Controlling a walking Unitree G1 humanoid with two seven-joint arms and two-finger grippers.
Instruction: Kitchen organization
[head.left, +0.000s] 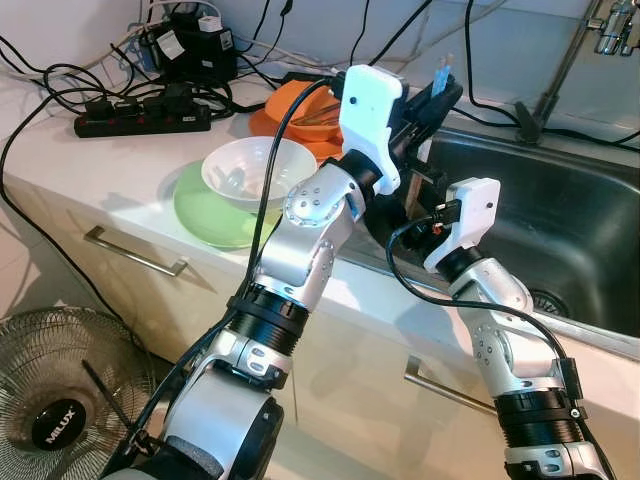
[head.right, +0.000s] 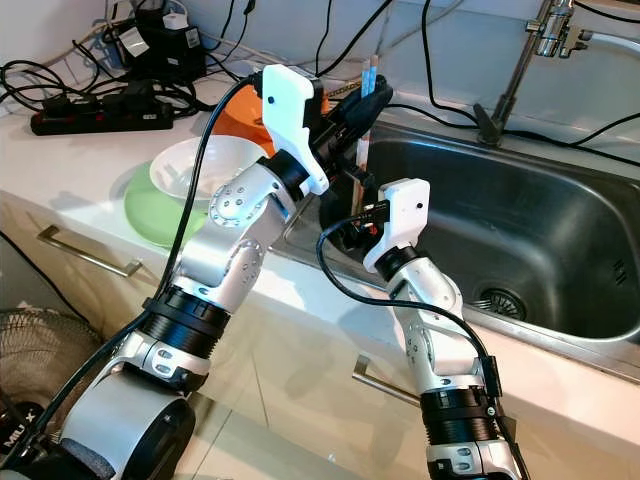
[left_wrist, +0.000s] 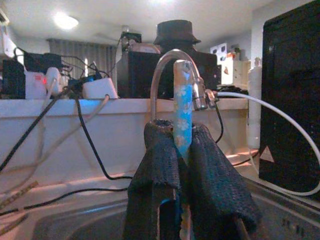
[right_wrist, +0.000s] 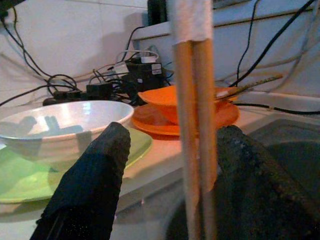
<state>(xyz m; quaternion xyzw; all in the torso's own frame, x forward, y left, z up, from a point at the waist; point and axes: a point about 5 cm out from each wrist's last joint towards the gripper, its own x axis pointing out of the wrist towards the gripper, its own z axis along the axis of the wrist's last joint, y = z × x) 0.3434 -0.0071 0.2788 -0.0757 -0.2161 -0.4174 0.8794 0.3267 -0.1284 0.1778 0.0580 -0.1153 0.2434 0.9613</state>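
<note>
Jaws, left gripper (left_wrist: 182, 150): clenched on one pair of chopsticks (left_wrist: 183, 110) with blue-patterned ends, held upright at the near rim of the sink (head.left: 560, 230). Jaws, right gripper (right_wrist: 167, 165): released, one finger to each side of the same pair's wooden shafts, with a gap on both sides, just below the left gripper.

Step in hand, as I judge it: a hand-over or regrip of the chopsticks between my two grippers, part of sorting the kitchenware. Next move calls for closing the right jaws squarely on both shafts before the left lets go, else the sticks may tip and slide into the basin.

Count, left to right:
- Floor fan (head.left: 60, 400), one, below the surface.
- Power strip (head.left: 140, 118), one, with a tangle of black cables, at the back of the surface (head.left: 90, 170).
- Green plate (head.left: 205, 215), one.
- White bowl (head.left: 250, 170), one, resting on the green plate.
- Orange plate (right_wrist: 220, 117), one, carrying one orange bowl (right_wrist: 170, 102); a utensil seems to lie in that bowl, kind uncertain.
- Chopsticks, one pair, two sticks.
- Tap (head.left: 610, 25), one, behind the basin.
- Drawer handles, two.
</note>
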